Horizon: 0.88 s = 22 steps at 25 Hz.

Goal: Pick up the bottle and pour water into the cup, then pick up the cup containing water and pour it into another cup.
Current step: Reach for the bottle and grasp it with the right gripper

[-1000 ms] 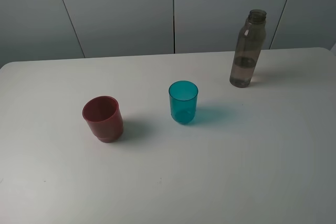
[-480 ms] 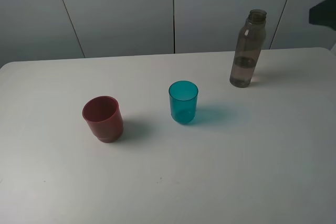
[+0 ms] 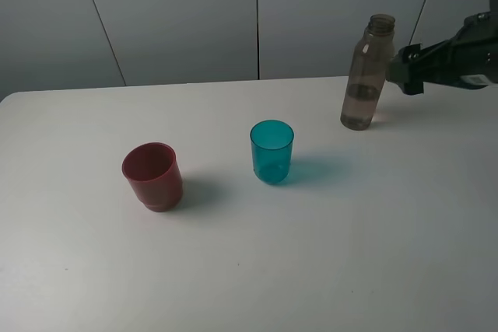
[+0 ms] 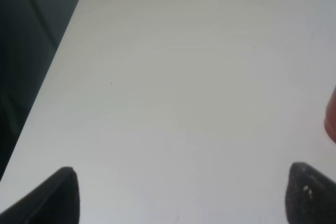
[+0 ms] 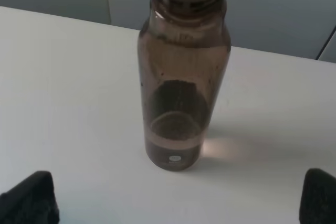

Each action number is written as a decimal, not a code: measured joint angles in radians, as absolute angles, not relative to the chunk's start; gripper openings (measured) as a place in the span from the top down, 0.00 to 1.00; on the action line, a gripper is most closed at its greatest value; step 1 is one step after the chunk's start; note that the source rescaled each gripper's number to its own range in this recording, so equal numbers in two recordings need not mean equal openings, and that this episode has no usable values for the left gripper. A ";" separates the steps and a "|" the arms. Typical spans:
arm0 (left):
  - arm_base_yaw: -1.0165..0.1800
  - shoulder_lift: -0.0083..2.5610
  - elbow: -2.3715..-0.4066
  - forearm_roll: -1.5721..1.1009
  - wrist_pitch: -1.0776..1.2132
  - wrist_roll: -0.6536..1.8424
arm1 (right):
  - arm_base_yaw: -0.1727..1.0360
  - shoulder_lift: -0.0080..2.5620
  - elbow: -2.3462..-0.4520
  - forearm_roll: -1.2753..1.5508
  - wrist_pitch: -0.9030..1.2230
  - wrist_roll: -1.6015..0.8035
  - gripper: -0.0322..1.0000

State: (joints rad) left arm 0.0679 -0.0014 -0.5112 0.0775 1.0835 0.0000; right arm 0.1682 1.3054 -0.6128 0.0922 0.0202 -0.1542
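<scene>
Bare table (image 3: 420,207) all round the bottle (image 3: 366,75), so the right gripper (image 3: 403,74) just beside it has an open lane in. Teal cup (image 3: 271,151) and red cup (image 3: 152,176) stand well apart, wide gap between.

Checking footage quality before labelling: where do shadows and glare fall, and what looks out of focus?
Exterior high: shadows fall right of the teal cup and red cup, the teal one tinted. Right wrist: bright glint beside the bottle base. Left wrist: fingertips of the left hand blurred.
</scene>
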 joint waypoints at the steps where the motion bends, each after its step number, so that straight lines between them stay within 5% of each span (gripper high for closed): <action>1: 0.068 -0.001 -0.511 0.078 1.083 0.000 | 0.168 1.332 -0.603 0.092 -0.019 -0.154 0.00; 22: 0.068 -0.001 -0.511 0.078 1.083 0.000 | 0.168 1.838 -0.594 0.036 -0.589 -0.073 0.00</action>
